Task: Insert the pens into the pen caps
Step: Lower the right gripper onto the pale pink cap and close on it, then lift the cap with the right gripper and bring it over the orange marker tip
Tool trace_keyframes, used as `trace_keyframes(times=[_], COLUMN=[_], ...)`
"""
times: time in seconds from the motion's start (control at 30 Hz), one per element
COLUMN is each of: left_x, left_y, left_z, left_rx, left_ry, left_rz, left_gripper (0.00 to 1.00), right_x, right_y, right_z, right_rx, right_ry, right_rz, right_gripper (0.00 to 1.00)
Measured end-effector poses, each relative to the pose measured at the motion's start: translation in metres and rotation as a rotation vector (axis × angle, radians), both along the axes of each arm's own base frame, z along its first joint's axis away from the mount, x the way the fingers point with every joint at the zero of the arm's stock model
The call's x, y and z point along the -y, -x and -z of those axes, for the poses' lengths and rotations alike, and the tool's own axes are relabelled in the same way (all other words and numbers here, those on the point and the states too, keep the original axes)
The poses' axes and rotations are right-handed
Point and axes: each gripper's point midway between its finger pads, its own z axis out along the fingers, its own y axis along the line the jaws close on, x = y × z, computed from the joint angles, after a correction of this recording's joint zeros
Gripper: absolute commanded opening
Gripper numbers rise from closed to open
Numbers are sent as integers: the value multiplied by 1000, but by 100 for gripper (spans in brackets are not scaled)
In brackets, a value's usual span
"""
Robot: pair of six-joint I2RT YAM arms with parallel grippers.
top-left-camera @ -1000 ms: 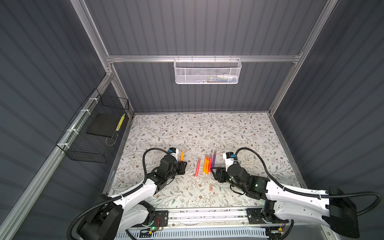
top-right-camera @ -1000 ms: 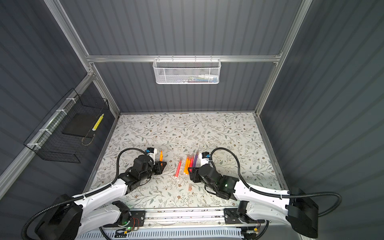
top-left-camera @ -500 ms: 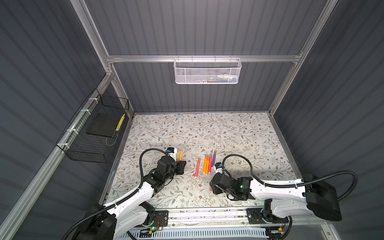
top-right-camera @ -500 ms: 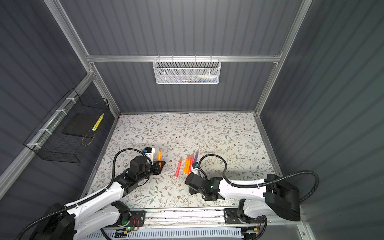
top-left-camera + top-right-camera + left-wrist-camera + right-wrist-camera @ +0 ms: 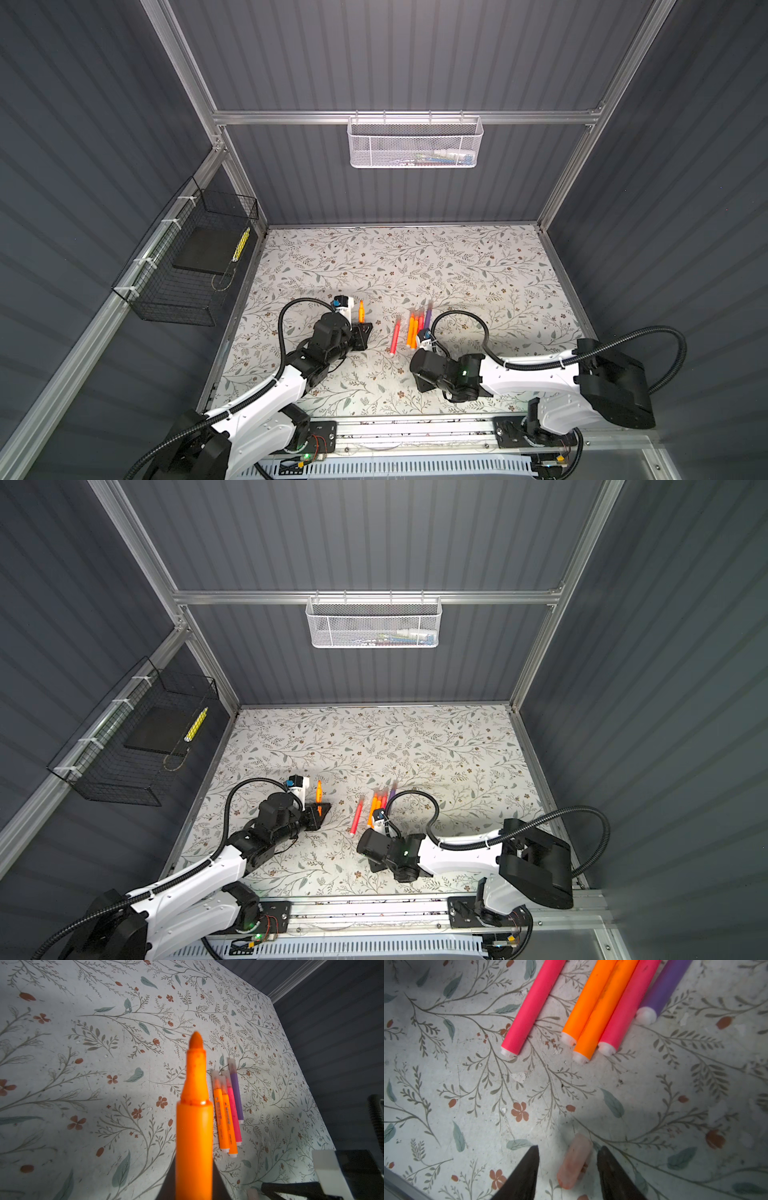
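Note:
My left gripper (image 5: pixel 360 332) is shut on an uncapped orange pen (image 5: pixel 194 1126) whose felt tip points away from me; the same pen (image 5: pixel 318 792) juts out toward the back. Two orange pens, a pink-red one and a purple one (image 5: pixel 228 1109) lie side by side with translucent pen caps on their far tips. A lone pink-red pen (image 5: pixel 395 337) lies just left of them. My right gripper (image 5: pixel 568 1149) stands open, pointing steeply down, with a loose pale pink pen cap (image 5: pixel 575 1163) on the table between its fingers, touching neither. In a top view the right gripper (image 5: pixel 420 380) sits nearer than the pens.
A white mesh basket (image 5: pixel 415 143) hangs on the back rail. A black wire basket (image 5: pixel 187 274) on the left wall holds a yellow patterned stick (image 5: pixel 241 245). The metal rail (image 5: pixel 415 432) runs along the table's near edge, close to my right gripper.
My right gripper has drawn back from the pens toward the near edge, come down over the loose cap, and its fingers have narrowed. The left gripper has shifted only slightly, still holding the orange pen.

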Motion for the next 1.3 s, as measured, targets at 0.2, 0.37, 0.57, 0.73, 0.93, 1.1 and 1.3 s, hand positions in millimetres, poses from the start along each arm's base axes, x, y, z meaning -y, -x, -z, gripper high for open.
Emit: trace_keyframes(times=[0.2,0.37,0.57,0.73,0.93,1.1,1.3], left_x=[0,1,1,1,1,2,9], left_y=[0,1,1,1,1,2,6], left_z=[0,0,0,0,-1,-4,-7], left_rx=[0,-2,-3,-3,-2,8,7], left_ry=[0,3,4,5,6,15,43], left_rz=[0,6,7,9,9,14,55], left_gripper=[0,0,0,0,0,0,0], right_x=[4,8,12,12,11,11,10], right_y=[1,0,-2,-4,-6,-7,-8], right_z=[5,12,18,18,19,19,18], right_rx=[7,3,8,15,19,20,23], right_ry=[43,94,131,140,149,146,134], right_rz=[16,26,50,59,70,83,88], right_gripper=[39,33,29,29,28,21,16])
